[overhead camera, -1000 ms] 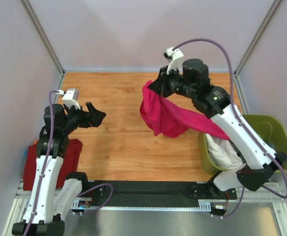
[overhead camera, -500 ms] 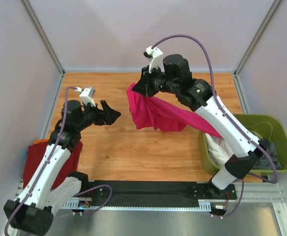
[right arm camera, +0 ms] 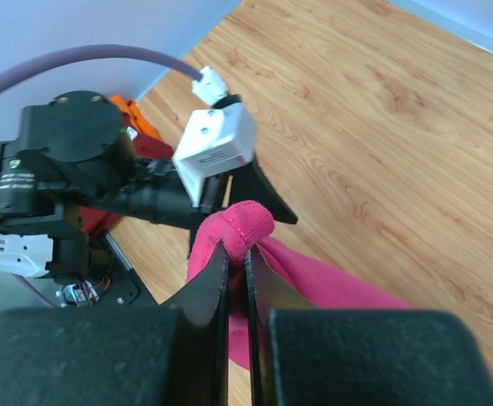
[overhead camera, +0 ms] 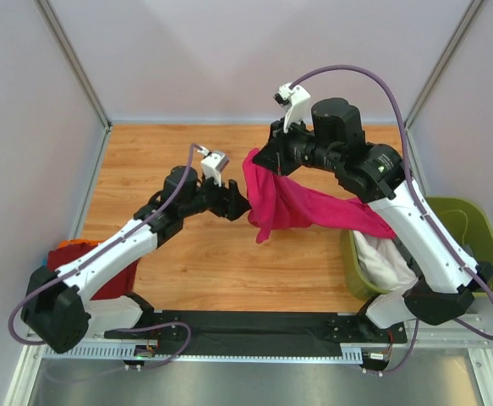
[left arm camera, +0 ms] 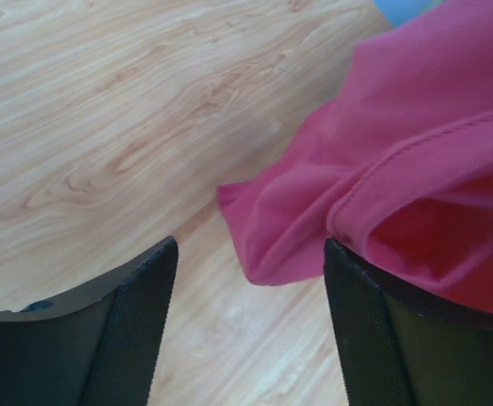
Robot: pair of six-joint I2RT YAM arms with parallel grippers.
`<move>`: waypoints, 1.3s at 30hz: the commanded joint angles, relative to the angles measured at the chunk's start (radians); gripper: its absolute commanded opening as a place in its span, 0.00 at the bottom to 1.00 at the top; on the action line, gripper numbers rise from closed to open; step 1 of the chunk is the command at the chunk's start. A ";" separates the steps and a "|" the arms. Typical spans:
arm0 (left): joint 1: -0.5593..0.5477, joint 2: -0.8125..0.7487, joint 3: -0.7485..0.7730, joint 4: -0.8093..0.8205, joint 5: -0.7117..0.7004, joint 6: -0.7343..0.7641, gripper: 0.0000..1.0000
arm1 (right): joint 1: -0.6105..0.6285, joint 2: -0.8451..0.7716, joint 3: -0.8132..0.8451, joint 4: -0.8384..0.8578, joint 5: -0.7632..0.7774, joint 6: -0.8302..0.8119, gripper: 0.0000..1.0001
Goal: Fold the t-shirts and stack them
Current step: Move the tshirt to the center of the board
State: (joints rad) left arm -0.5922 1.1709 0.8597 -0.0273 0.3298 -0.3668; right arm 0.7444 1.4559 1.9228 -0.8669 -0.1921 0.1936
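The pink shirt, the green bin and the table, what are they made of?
Pink shirt: looks like soft knit cloth with a matte finish. It droops in folds and shows a stitched hem.
Green bin: probably plastic. It looks smooth and keeps a stiff, moulded rim.
Table: wood or a wood-look laminate. Grain lines show, but I can't tell which it is.

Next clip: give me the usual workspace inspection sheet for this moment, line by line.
Surface: wooden table, no spills seen.
Job's things: magenta t-shirt hanging from the right gripper, its tail reaching the green bin; red t-shirt at the near left edge; white cloth in the bin.
Clutter: orange item beside the red t-shirt, unidentifiable.
Grippers: right gripper shut on the magenta t-shirt's bunched edge; left gripper open at the hanging cloth.
Cables: one purple cable arching over each arm.
Surroundings: plain walls, metal frame posts.
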 commanded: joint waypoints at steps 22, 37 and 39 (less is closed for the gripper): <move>-0.083 -0.002 -0.051 0.211 -0.071 0.057 0.99 | -0.117 -0.106 -0.073 -0.093 0.111 -0.010 0.00; -0.119 0.113 -0.104 0.337 0.058 0.104 0.97 | -0.131 -0.086 -0.041 -0.101 0.049 0.000 0.00; -0.141 0.150 -0.079 0.346 0.066 0.117 0.95 | -0.131 -0.089 -0.038 -0.109 0.048 0.000 0.00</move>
State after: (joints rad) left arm -0.7074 1.2800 0.7216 0.2344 0.3534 -0.3019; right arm 0.6182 1.3743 1.8465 -0.9913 -0.1215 0.1867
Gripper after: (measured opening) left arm 0.957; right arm 0.039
